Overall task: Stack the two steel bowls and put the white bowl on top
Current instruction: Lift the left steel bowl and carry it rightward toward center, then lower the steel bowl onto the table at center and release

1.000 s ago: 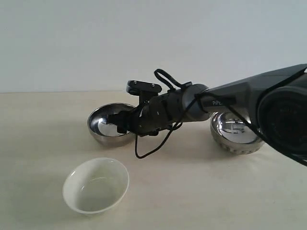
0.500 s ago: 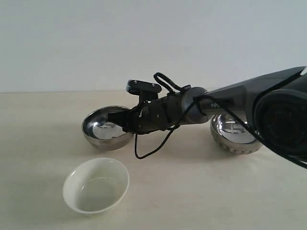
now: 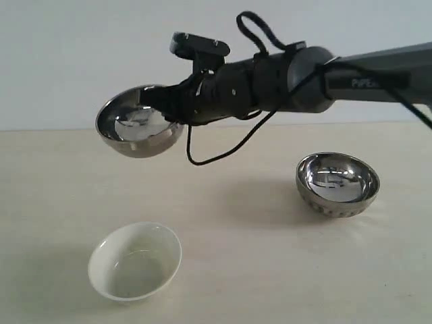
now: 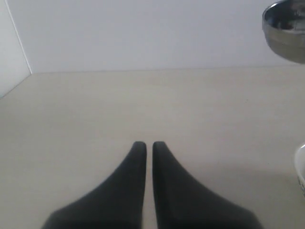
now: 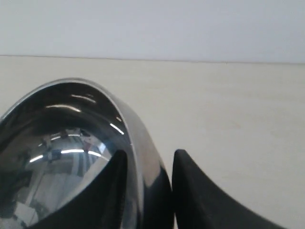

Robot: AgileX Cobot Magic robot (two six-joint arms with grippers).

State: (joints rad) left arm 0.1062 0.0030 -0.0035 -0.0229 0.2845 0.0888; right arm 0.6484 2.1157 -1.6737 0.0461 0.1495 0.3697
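My right gripper [image 3: 172, 102] is shut on the rim of a plain steel bowl [image 3: 138, 121] and holds it high above the table at the left. One finger sits inside this steel bowl [image 5: 66, 148], the other outside its wall, as the right gripper [image 5: 147, 160] shows in its wrist view. The second steel bowl [image 3: 337, 183], with dotted marks outside, rests on the table at the right. The white bowl [image 3: 135, 261] stands at the front left. My left gripper [image 4: 145, 145] is shut on nothing, high over the bare table; the held steel bowl [image 4: 286, 28] shows at that view's edge.
The cream table [image 3: 256, 270] meets a pale wall behind. A black cable [image 3: 223, 152] loops down from the right arm. A sliver of the white bowl's rim [image 4: 301, 171] lies beside my left gripper.
The right gripper closed on the steel bowl's rim and lifted it from the table up and slightly left. The other two bowls stayed put.
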